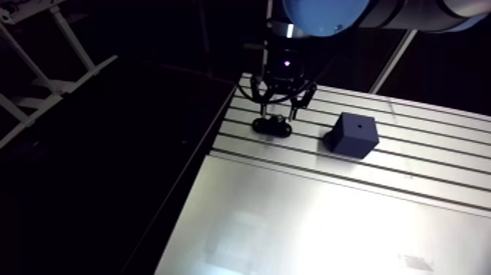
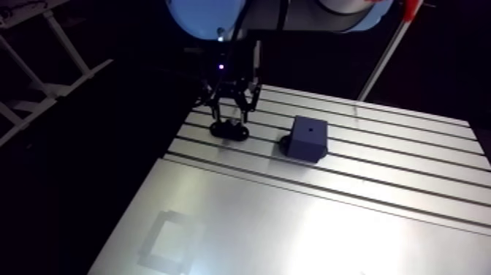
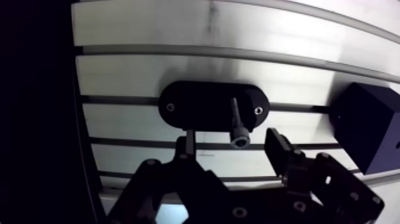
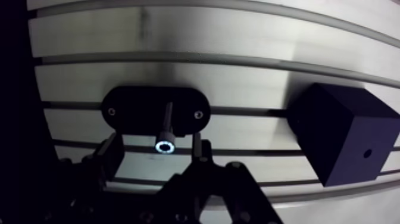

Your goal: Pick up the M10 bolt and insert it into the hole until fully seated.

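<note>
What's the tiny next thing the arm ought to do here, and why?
Probably close the gripper on the bolt. Its fingers are open on either side of the bolt's head, and the bolt stands upright in the black oval holder, so nothing is gripped yet. The dark block with the hole sits apart, beside the holder.

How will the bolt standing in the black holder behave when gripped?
The bolt looks like rigid metal, so it likely won't flex. Its slim round shank may swivel inside the open gripper once clamped. Standing in the black holder, it probably can't roll yet.
</note>
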Robot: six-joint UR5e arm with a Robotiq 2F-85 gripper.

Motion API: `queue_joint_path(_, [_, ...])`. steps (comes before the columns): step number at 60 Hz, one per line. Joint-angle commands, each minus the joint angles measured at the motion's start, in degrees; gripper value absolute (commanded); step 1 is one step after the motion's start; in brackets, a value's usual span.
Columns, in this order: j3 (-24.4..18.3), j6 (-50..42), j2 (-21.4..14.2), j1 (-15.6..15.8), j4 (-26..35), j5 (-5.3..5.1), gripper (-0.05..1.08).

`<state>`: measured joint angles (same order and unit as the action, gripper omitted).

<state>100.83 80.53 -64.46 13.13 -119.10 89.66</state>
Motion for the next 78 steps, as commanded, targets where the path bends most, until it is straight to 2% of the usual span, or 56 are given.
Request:
queue_joint_path(1, [-0.4,0.1,0.4,-0.1,0.0,-0.15,0.37])
queue_joint_path(17, [-0.4,0.1,0.5,-0.2,0.1,-0.24,0.43])
queue_joint_path(78, [-0.2,0.2,0.4,-0.5,0.4,-0.15,0.49])
